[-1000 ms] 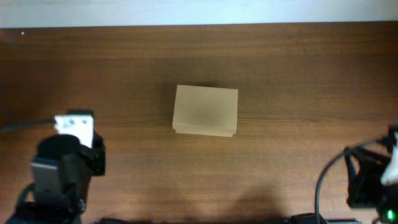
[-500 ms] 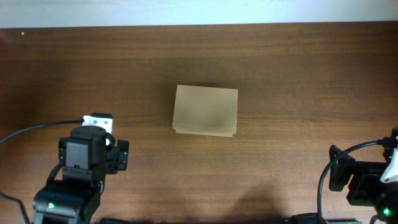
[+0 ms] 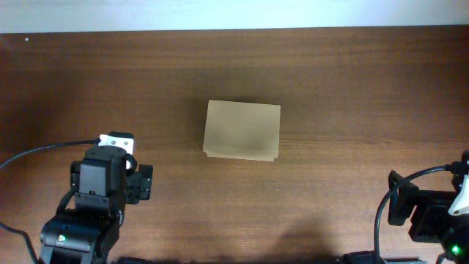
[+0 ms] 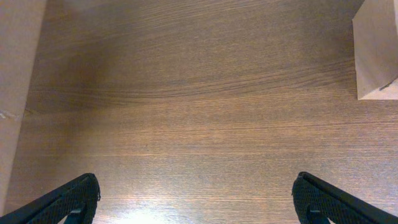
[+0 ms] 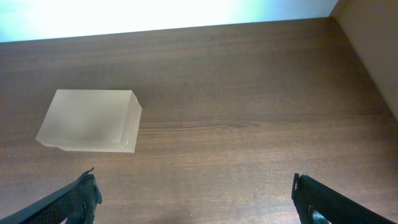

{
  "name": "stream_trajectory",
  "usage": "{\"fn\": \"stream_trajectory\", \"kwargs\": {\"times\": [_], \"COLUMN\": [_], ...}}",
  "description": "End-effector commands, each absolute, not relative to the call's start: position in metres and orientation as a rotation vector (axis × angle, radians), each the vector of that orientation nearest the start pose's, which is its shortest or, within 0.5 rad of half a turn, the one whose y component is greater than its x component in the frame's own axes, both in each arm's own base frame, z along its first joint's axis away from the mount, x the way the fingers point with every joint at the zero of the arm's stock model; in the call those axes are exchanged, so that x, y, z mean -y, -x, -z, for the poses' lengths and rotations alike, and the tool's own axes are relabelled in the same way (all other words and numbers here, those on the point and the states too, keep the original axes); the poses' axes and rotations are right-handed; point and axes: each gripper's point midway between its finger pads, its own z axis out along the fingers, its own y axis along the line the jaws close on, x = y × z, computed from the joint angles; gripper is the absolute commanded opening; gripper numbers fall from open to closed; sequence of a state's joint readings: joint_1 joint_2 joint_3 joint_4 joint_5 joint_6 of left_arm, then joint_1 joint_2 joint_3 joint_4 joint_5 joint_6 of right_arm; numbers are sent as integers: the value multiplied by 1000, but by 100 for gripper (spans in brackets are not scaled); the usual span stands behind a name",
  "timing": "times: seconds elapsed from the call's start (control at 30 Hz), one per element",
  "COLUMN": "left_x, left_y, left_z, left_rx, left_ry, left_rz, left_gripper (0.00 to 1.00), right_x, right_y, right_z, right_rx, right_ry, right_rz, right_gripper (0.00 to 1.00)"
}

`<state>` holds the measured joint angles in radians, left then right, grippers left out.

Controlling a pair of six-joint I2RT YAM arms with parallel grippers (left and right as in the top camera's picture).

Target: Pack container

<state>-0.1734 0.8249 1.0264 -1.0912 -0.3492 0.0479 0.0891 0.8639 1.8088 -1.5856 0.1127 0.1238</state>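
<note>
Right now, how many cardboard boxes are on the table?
1. The container sits closed near the middle of the table; the near corners are covered from overhead, so another could hide there.

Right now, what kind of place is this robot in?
Probably a robot lab or test bench, not a home. The wooden table holds a plain cardboard box, and the black left arm and right arm, trailing cables, sit at its near edge.

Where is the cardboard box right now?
In the overhead view the container sits centrally on the table, beyond and between the left arm and right arm.
</note>
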Motion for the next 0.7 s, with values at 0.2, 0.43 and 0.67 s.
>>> {"fn": "stream_trajectory", "kwargs": {"times": [0.2,0.43,0.67], "left_x": [-24,-24,-24], "left_y": [-224,-224,-224], "left_z": [-232,-232,-232], "left_rx": [-2418,-2418,-2418], "left_ry": [-93,-93,-93], "left_rz": [-386,-387,-387], "left_gripper": [99,99,99], "right_x": [28,26,25], "right_y": [-142,-166,-195], "right_z": [-402,-349,-240], "right_rx": [-2109,-1861,-1865], "right_ry": [-210,-229,-224], "right_rz": [111,43,22], "right_gripper": [99,99,99]}}
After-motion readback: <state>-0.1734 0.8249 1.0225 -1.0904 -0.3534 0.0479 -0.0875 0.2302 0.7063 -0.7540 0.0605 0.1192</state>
